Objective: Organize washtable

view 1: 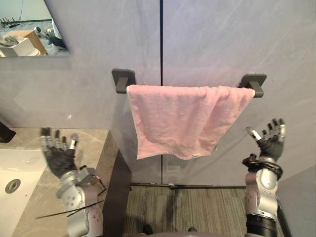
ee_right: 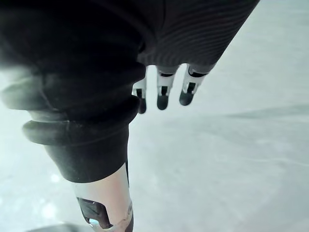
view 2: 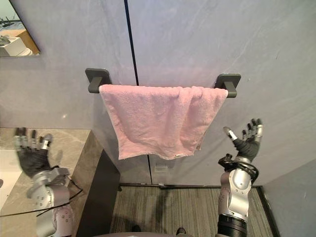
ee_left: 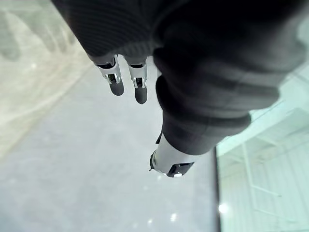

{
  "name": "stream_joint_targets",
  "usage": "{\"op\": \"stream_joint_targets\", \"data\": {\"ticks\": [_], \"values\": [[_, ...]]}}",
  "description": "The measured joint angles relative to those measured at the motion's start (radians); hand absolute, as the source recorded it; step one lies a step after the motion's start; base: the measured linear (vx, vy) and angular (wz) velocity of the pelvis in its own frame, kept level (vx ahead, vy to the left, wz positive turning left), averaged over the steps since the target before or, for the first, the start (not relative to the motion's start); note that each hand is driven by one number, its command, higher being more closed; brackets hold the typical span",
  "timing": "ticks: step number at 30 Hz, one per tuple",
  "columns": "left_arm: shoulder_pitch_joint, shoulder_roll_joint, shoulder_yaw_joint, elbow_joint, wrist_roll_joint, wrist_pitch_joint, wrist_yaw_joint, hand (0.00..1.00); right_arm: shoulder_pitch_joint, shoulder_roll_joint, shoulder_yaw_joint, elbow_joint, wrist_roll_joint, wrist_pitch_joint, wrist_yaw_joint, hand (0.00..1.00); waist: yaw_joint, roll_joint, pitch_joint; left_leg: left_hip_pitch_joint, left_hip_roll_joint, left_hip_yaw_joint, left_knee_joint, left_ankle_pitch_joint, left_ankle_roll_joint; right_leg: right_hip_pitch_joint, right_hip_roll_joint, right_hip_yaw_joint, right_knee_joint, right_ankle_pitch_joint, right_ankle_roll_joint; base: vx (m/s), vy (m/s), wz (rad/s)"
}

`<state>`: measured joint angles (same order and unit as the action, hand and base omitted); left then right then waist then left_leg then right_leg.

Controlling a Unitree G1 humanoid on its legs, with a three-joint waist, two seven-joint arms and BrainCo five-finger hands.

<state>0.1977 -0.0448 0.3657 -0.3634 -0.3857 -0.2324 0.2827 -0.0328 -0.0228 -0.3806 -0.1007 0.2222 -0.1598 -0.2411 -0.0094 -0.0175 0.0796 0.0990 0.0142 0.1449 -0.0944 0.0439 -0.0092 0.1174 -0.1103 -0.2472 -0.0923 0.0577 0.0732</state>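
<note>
Wall-mounted towel rail (view 1: 254, 83), dark brackets: one pink towel (view 1: 182, 121) draped over it, hanging unevenly. Stone washtable counter (view 1: 91, 143): inset white basin (view 1: 19, 165).

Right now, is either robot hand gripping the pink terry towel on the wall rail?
No, the left hand and right hand are raised open, clear of the pink terry towel.

Plain pale pink on the towel (view 1: 187, 118), dark grey on the rail brackets (view 1: 123, 79), against a cool grey wall (view 1: 222, 39) with faint pale veins and one black seam (view 1: 161, 49) running down it. Beige-grey marbling on the countertop (view 1: 94, 143), white in the basin (view 1: 19, 163), fine grey-brown stripes across the floor (view 1: 207, 207). Dark palms and silver, dark-tipped fingers on the left hand (view 1: 60, 158) and right hand (view 1: 271, 140).
</note>
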Motion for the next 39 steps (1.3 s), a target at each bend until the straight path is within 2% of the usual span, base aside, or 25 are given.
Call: {"op": "stream_joint_targets", "data": {"ticks": [4,6,10,12,15,18,23,29,34,39], "values": [[0.02,-0.002,-0.012,-0.173,-0.001,-0.042,-0.001,0.0,-0.001,-0.004,0.029,-0.163,-0.029,-0.053,0.006,0.0,0.001,0.007,-0.004,0.001,0.0,0.0,-0.001,0.0,0.0,0.001,0.0,-0.001,0.001,-0.001,0.0,0.0,0.0,0.0],[0.02,0.002,-0.043,-0.225,-0.008,-0.051,-0.031,0.0,-0.002,-0.006,0.072,-0.216,-0.036,-0.064,0.033,0.0,0.001,0.014,-0.01,0.001,0.0,0.0,-0.001,0.0,0.0,0.001,-0.001,-0.001,0.001,-0.001,0.0,0.0,0.0,0.0],[0.018,0.059,-0.258,-0.317,-0.038,-0.059,-0.11,0.0,-0.009,-0.014,0.235,-0.292,-0.039,-0.069,0.094,0.0,-0.001,0.022,-0.015,0.001,0.001,-0.001,-0.001,0.0,0.0,0.001,0.0,0.0,0.001,-0.001,0.0,0.0,0.0,0.0],[0.015,0.097,-0.416,-0.324,-0.076,-0.059,-0.166,0.0,-0.009,-0.015,0.257,-0.292,-0.04,-0.07,0.1,0.0,-0.008,0.024,-0.016,0.002,0.0,0.001,-0.001,0.0,0.0,0.001,0.0,0.0,0.001,-0.001,0.0,-0.01,-0.003,-0.02],[-0.002,0.134,-0.595,-0.307,-0.147,-0.054,-0.24,0.0,-0.009,-0.039,0.288,-0.293,-0.039,-0.07,0.111,0.0,-0.028,0.025,-0.016,0.002,0.003,0.007,0.0,0.0,0.0,0.001,0.003,0.001,0.0,-0.001,0.0,0.0,-0.005,-0.06],[-0.058,0.16,-0.699,-0.256,-0.203,-0.031,-0.29,0.0,-0.009,-0.074,0.313,-0.295,-0.039,-0.069,0.118,0.0,-0.036,0.026,-0.017,0.002,0.004,0.011,0.0,0.0,0.0,0.001,0.009,0.007,0.0,0.0,0.0,0.0,0.0,-0.08],[-0.072,0.177,-0.764,-0.205,-0.273,0.004,-0.335,0.0,-0.008,-0.119,0.323,-0.294,-0.042,-0.062,0.155,0.0,-0.041,0.032,-0.019,0.006,0.01,0.018,0.0,-0.003,-0.004,-0.001,0.017,0.018,0.001,0.0,-0.001,0.0,-0.001,-0.07],[-0.073,0.197,-0.798,-0.15,-0.274,0.017,-0.346,0.0,-0.008,-0.159,0.341,-0.294,-0.113,-0.056,0.159,0.0,-0.041,0.04,-0.022,0.01,0.018,0.028,0.0,-0.006,-0.008,-0.002,0.023,0.029,0.0,-0.001,-0.001,-0.01,-0.017,-0.06],[-0.097,0.198,-0.796,-0.15,-0.273,0.018,-0.327,0.0,-0.003,-0.16,0.341,-0.295,-0.22,-0.056,0.141,0.0,-0.041,0.041,-0.023,0.012,0.018,0.029,0.0,-0.006,-0.008,-0.002,0.023,0.03,0.001,-0.001,-0.001,0.0,0.0,0.0],[-0.106,0.197,-0.78,-0.15,-0.268,0.012,-0.275,0.0,0.039,-0.122,0.34,-0.312,-0.347,-0.056,0.074,0.0,-0.032,0.041,-0.023,0.02,0.014,0.027,0.0,-0.006,-0.008,0.0,0.02,0.03,0.002,-0.001,0.0,-0.01,-0.001,0.01]]}}
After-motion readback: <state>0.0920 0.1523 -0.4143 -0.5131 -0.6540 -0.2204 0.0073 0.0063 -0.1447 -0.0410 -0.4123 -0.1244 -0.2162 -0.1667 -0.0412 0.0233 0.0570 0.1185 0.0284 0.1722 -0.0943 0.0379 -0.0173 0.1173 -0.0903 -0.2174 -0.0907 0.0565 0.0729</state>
